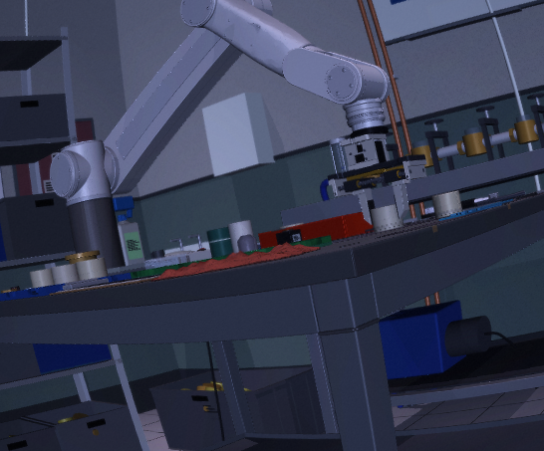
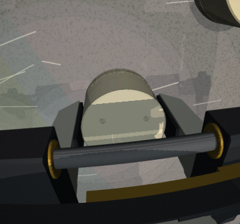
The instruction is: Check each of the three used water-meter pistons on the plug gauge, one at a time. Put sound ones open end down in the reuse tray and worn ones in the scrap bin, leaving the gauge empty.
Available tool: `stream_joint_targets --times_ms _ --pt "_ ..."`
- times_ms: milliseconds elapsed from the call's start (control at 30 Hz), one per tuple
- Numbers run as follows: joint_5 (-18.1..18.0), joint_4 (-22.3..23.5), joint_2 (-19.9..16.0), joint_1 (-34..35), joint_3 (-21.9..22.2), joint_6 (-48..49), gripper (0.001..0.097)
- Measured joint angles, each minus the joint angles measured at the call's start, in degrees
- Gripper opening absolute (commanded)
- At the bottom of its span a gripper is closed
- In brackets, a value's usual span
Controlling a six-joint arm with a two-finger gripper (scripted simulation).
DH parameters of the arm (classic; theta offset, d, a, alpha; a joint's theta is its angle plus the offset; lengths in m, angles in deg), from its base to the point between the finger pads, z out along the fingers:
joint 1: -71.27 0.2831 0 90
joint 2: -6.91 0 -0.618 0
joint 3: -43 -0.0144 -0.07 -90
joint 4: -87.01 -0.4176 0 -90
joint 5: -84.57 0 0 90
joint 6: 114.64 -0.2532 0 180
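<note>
A cream cylindrical piston (image 1: 386, 218) (image 2: 123, 116) stands on the table top at the right side, and my gripper (image 1: 386, 209) (image 2: 123, 119) is closed around it from above. Its flat closed end with two small dimples faces up. A second piston (image 1: 447, 204) (image 2: 223, 1) stands on the table a little to the right, apart from the first. The red bin (image 1: 317, 230) and a grey tray (image 1: 317, 212) sit just left of the gripper.
The table edge (image 1: 423, 240) runs just in front of the held piston. A raised shelf with brass-fitted pipework (image 1: 493, 140) overhangs the right. A red cloth (image 1: 237, 263), a green cup (image 1: 219, 242) and several cream cylinders (image 1: 66, 273) lie farther left, near the arm's base.
</note>
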Motion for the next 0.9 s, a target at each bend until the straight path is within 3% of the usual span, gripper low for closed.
stream_joint_targets --times_ms 200,467,900 --pt "0.00 0.00 0.00 0.00 0.00 0.00 0.0023" --pt "0.98 0.00 0.90 0.00 -0.11 0.00 0.0023" --pt "7.65 0.00 6.77 0.00 1.06 0.00 0.0023"
